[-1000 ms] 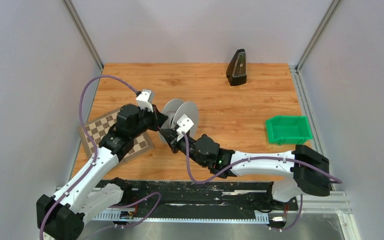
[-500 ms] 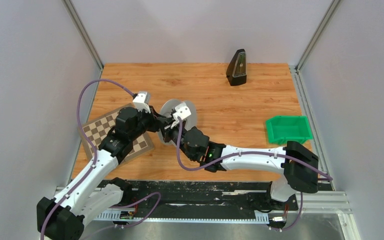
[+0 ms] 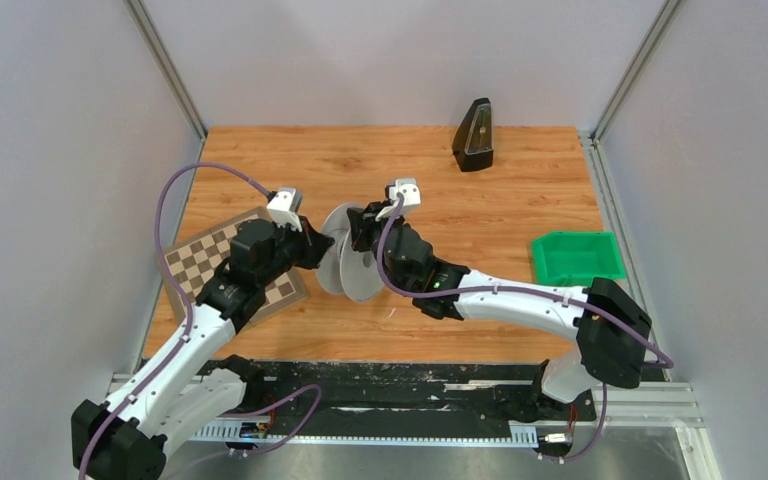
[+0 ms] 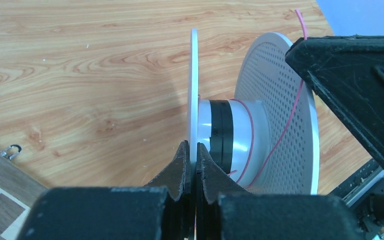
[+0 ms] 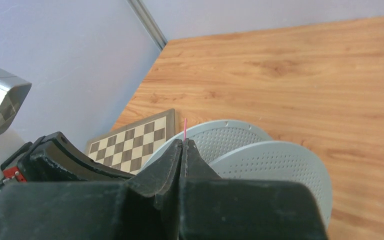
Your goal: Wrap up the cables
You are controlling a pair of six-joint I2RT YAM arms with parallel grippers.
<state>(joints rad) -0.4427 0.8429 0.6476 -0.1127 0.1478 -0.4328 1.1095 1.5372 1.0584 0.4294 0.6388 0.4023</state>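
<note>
Spool (image 3: pixel 358 272) sits mid-worktop (image 3: pixel 480 210), on edge, both grey flanges upright; cannot tell if its rim touches the wood or is lifted. Far flange is perforated, and the hub has a black band.

Left fingers (image 4: pixel 182 167) come in from the spool's left side and are pinched narrow on the rim of the near flange, with the flange edge between them.

Right fingers (image 5: pixel 172 155) are just behind and above the spool, squeezed fully together on a thin pink cable (image 5: pixel 185 129). A short end of the cable sticks up past the tips.

In the left wrist view the cable runs from the right fingers down across the inner face of the perforated flange to the hub. At least one loop lies around the hub.

Chessboard (image 3: pixel 205 255) lies flat on the worktop left of the spool, under the left arm. A small metal ring (image 4: pixel 10 150) lies near the chessboard's edge, on the spool side.

Green bin (image 3: pixel 575 258) is well to the right of the spool. Black wedge-shaped object (image 3: pixel 475 135) stands far behind the spool and to its right, near the back edge.
</note>
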